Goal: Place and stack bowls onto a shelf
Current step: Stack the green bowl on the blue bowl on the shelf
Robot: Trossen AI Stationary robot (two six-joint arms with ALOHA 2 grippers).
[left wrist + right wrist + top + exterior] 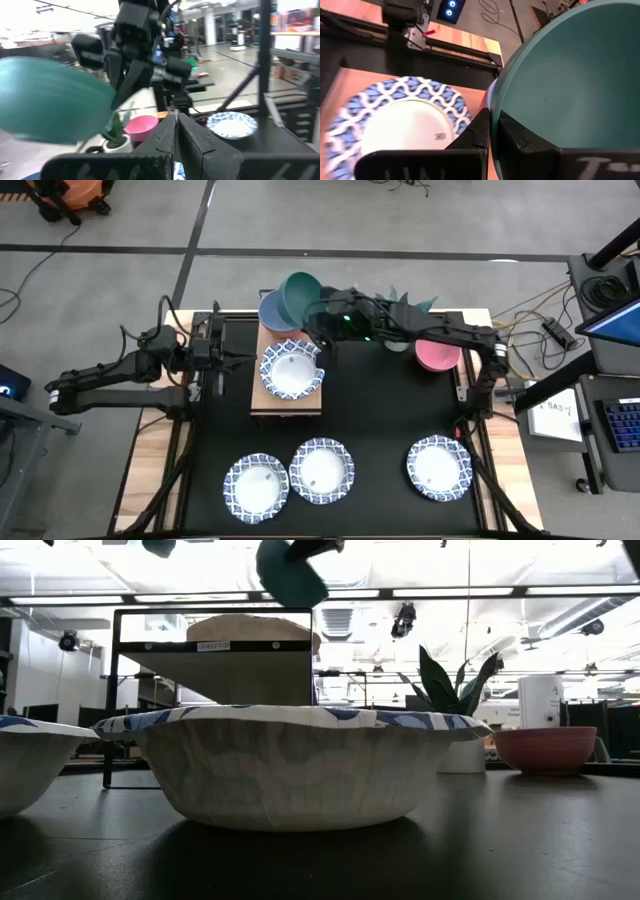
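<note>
Right fingers: clamped on green bowl rim.
Green bowl: tilted, aloft at shelf twelve o'clock, above blue bowl.
Handling: likely light, rigid, slick; rim pinch best.
Left fingers: together, idle at nine o'clock.

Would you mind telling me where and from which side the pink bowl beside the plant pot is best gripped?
Take the pink bowl by its rim, from above, one finger inside the wall and one outside. It stands upright and open on the table, so the thin rim is free. The edge away from the plant pot looks safest, since the pot stands close beside it.
</note>
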